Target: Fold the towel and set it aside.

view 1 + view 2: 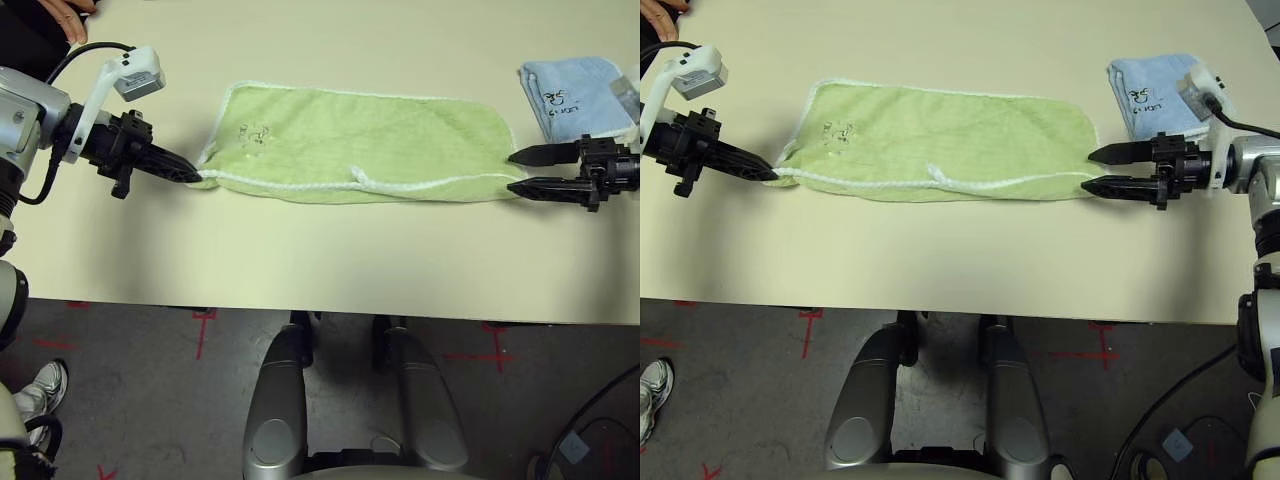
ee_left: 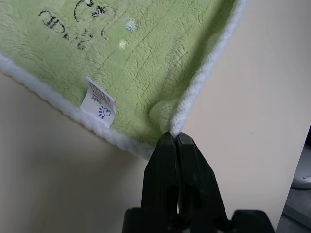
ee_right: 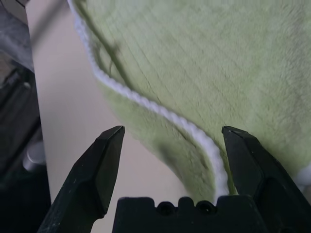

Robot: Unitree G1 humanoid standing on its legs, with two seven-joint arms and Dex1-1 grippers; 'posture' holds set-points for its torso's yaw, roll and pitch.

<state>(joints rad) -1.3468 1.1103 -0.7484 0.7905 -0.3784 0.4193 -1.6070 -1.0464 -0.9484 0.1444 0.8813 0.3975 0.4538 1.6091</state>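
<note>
- On the table, the towel lies spread lengthwise in front of me, its near edge bordered by white trim.
- My left gripper is clenched on its near left corner; I should keep that pinch steady.
- My right gripper is parted at the right end, gripping nothing; I should centre both layers before closing, then lift evenly.
</note>
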